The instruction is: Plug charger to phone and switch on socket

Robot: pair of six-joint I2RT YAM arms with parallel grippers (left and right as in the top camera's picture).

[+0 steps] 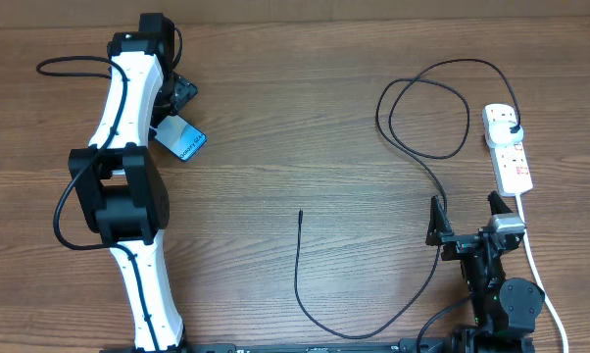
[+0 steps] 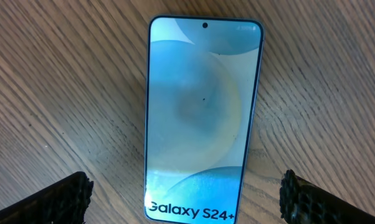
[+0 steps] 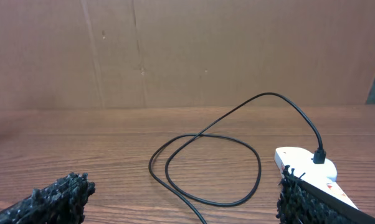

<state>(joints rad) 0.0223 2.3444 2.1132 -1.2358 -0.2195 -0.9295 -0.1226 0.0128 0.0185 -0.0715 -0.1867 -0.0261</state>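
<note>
Phone (image 2: 203,118): slim glossy rectangle with a blue-cyan screen, flat on the grained wood table (image 2: 63,93), directly under the left gripper (image 2: 187,202), whose jaws are spread wide and empty.
Charger (image 3: 206,140): thin black cable, looped ahead of the right gripper (image 3: 178,199), likewise wide and empty.
Its plug sits in the white oblong socket (image 3: 306,165), ahead-right.

Overhead: fixed above, looking straight down, far enough to take in the whole table (image 1: 305,88), the left arm (image 1: 128,196) and the right arm (image 1: 491,270).

Left wrist: pointing steeply down, very near to the phone (image 2: 200,112), with own fingertips (image 2: 60,199) in the bottom corners.

Right wrist: low over the table, facing level toward the brown board (image 3: 187,50) behind, at middle distance from the charger (image 3: 206,168) loop and the socket (image 3: 303,158).

Shared with overhead: phone for the left view, loop and socket for the right.
</note>
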